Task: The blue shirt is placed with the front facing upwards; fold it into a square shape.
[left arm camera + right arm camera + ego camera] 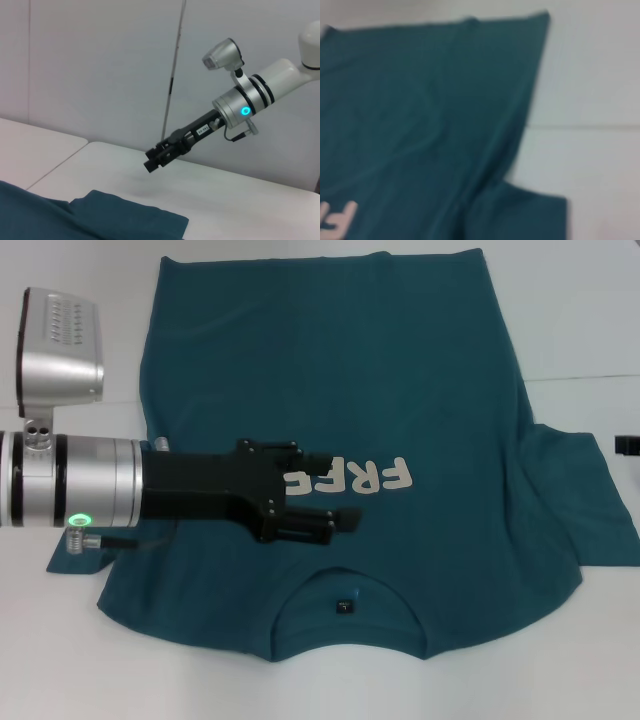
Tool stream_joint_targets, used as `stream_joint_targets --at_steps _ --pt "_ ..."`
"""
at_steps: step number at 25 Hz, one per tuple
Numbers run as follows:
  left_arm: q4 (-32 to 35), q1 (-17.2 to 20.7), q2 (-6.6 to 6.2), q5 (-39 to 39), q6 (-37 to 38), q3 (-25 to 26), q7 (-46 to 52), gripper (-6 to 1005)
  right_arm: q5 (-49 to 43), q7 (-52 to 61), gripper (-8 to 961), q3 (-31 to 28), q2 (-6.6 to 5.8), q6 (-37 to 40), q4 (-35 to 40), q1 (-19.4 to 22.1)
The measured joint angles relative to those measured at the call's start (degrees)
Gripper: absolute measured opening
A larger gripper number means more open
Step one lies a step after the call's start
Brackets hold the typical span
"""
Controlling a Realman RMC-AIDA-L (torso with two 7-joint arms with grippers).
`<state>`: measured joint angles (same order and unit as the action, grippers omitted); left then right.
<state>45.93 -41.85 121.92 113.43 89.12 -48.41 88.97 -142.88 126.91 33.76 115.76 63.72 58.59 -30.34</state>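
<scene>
Shirt [400, 370] lies flat beneath left claw [335, 490], fingers spread above its chest lettering.

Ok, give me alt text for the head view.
A blue shirt lies flat, front up, on a white table, collar nearest the camera. The left gripper reaches in over the white chest lettering.

The large teal-blue cotton T-shirt [400, 370] lies flat mid-frame on the white table [70, 660]; the black left gripper [345, 490] hangs over its chest, centre-left.
</scene>
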Motion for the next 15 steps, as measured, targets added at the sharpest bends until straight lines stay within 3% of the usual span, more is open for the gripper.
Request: stream_joint_targets --at_steps 7,15 --pt "-0.05 0.2 0.63 -0.1 -1.77 0.05 1.31 835 -6.47 8.05 913 0.07 -1.31 1.35 -2.25 -2.08" --pt "-0.05 0.39 0.87 -0.49 -1.81 0.15 1.88 835 -6.8 9.73 913 0.44 -2.78 0.76 -8.7 -3.25"
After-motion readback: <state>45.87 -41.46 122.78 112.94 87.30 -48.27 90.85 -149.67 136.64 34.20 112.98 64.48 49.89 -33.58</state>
